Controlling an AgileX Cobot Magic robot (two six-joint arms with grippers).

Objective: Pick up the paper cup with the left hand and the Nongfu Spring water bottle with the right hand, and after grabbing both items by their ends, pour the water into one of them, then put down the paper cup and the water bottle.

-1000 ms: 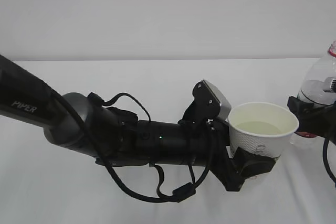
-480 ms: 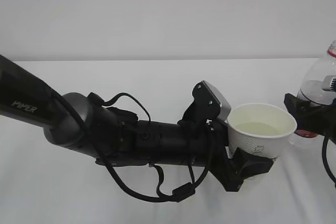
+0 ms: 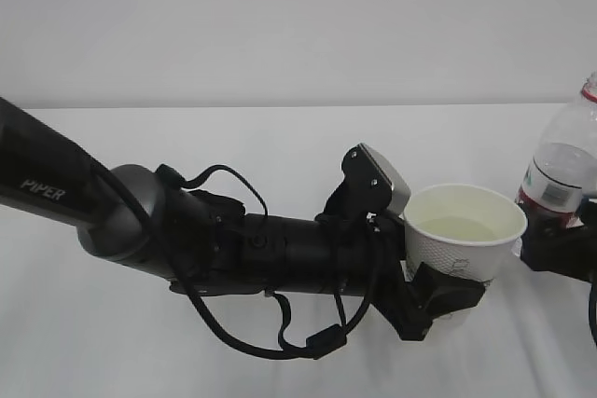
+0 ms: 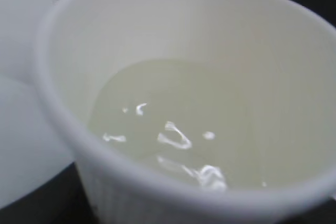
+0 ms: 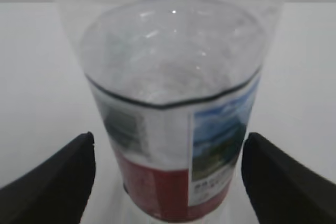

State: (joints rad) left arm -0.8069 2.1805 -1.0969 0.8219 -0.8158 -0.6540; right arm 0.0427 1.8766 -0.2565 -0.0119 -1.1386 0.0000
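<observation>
Exterior view: the left hand (image 3: 446, 294), at the end of a thick black arm (image 3: 140, 216) lettered "PIPER", reaches across the white counter (image 3: 280, 146) from the left. Its jaws clasp the lower part of the paper cup (image 3: 464, 235), which stands upright with its rim level. Inside lies a pale pool of water (image 3: 457, 226). A grey-topped module (image 3: 381, 179) sits on the wrist just left of the cup, and black cables (image 3: 280, 328) loop beneath the arm. At the right edge the Nongfu Spring water bottle (image 3: 562, 170) stands upright, just beside the cup, its red neck ring near the picture's edge. The right hand (image 3: 564, 251) shows only in part, low by the bottle's base; from here its grip cannot be judged.

Left wrist view: the cup fills the picture, ribbed white outside, cream inside. The water covers the bottom, with bright glints on its surface. The picture is soft; a dark strip at the top left may be the bottle's label.

Right wrist view: the bottle stands between the two black fingers (image 5: 50, 182), seen from slightly above. The jaws are spread wide, with counter visible on each side between finger and bottle, so nothing is grasped.
</observation>
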